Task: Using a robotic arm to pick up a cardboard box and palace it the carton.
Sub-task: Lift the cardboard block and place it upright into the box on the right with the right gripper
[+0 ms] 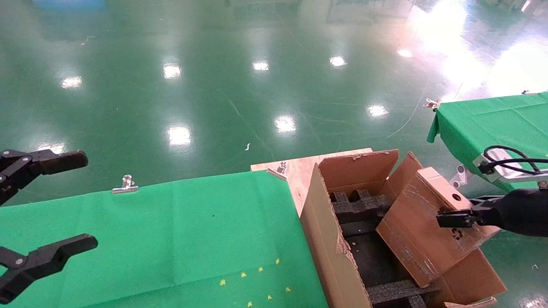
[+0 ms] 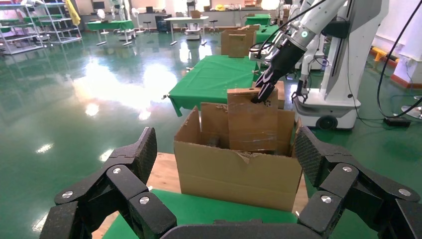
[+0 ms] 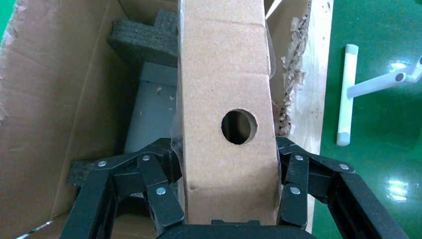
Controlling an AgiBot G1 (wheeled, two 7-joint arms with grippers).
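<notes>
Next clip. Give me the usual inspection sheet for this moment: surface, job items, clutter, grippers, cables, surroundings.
Surface: green cloth table, clipped at its far edge; wooden board under the carton.
Job's things: cardboard box held tilted, lower end inside the open carton, above the black foam inserts.
Clutter: small yellow specks on the cloth; metal clip.
Grippers: right gripper shut on the cardboard box, fingers on both broad sides; left gripper open, idle over the table's left end.
Cables: black cable looping on the right arm.
Surroundings: glossy green floor; second green table to the right.
</notes>
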